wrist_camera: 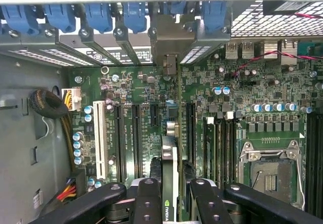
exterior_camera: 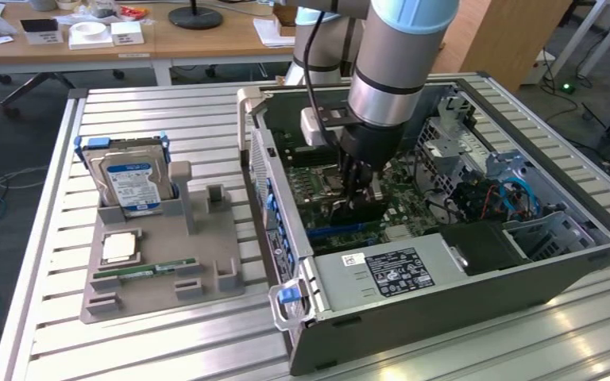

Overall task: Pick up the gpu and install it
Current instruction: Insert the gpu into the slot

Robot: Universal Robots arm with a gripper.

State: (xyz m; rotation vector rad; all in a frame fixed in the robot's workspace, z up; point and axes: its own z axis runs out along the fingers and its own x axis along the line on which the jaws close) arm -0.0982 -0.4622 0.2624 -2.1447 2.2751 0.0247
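Holder, exterior view's left: gray tray (exterior_camera: 220, 230) carrying an upright hard drive (exterior_camera: 136, 184), a CPU (exterior_camera: 121, 248) and a RAM stick (exterior_camera: 146, 271).
Gripper (wrist_camera: 171, 183): inside the open computer case (exterior_camera: 559, 270), narrowed onto the gpu.
Gpu (wrist_camera: 169, 158): edge-on between the fingers (wrist_camera: 146, 193), over the motherboard (wrist_camera: 131, 82) slots.
Exterior view's right: power supply (exterior_camera: 384, 274), drive cage (exterior_camera: 549, 234).

The exterior view looks down from high on the open computer case (exterior_camera: 443, 317), whose motherboard (wrist_camera: 237, 82) the wrist view faces closely.
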